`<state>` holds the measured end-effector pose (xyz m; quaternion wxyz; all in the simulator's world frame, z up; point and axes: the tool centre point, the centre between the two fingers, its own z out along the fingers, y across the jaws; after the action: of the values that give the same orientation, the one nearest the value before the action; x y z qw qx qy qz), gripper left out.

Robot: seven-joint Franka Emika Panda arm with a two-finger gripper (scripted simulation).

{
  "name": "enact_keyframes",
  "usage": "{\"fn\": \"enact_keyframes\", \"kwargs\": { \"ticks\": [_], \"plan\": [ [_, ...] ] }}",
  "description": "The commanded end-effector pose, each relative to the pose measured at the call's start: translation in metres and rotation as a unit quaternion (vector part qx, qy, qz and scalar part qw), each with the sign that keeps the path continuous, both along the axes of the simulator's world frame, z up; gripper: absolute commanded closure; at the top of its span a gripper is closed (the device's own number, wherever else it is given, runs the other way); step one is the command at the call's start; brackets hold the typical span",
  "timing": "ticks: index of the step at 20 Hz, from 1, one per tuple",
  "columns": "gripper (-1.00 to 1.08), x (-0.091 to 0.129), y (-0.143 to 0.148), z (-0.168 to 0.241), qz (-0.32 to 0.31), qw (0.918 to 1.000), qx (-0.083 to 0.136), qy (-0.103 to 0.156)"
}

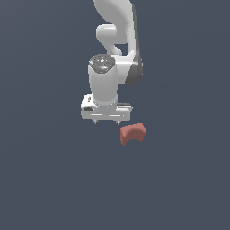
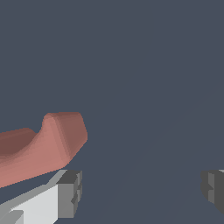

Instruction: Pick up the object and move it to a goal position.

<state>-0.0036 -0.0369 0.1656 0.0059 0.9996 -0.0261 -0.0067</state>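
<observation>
The object is a small reddish-brown arch-like block (image 1: 133, 133) with a curved notch, lying on the dark grey floor. In the exterior view it sits just below and to the right of my gripper (image 1: 107, 122). The gripper points down, its jaws wide apart and holding nothing. In the wrist view the block (image 2: 41, 146) lies beside one fingertip (image 2: 70, 192), outside the gap between the fingers; the other fingertip (image 2: 213, 189) is far across. The midpoint of the gripper (image 2: 141, 191) is over bare floor.
The white arm (image 1: 114, 49) rises behind the gripper toward the exterior view's top. A plain dark grey floor (image 1: 45, 179) fills both views.
</observation>
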Motion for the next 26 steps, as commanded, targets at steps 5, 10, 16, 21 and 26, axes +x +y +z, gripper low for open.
{"fn": "enact_keyframes", "kwargs": {
  "ticks": [5, 10, 16, 21, 26],
  "plan": [
    [-0.92, 0.001, 0.009, -0.001, -0.044, 0.999, 0.0, -0.001],
    [-0.92, 0.003, 0.019, -0.003, -0.093, 0.9957, 0.0, -0.002],
    [-0.92, 0.004, 0.033, -0.005, -0.161, 0.987, 0.0, -0.003],
    [-0.92, 0.005, 0.044, -0.007, -0.217, 0.9762, 0.0, -0.004],
    [-0.92, 0.006, 0.056, -0.009, -0.272, 0.9623, 0.0, -0.005]
  ]
}}
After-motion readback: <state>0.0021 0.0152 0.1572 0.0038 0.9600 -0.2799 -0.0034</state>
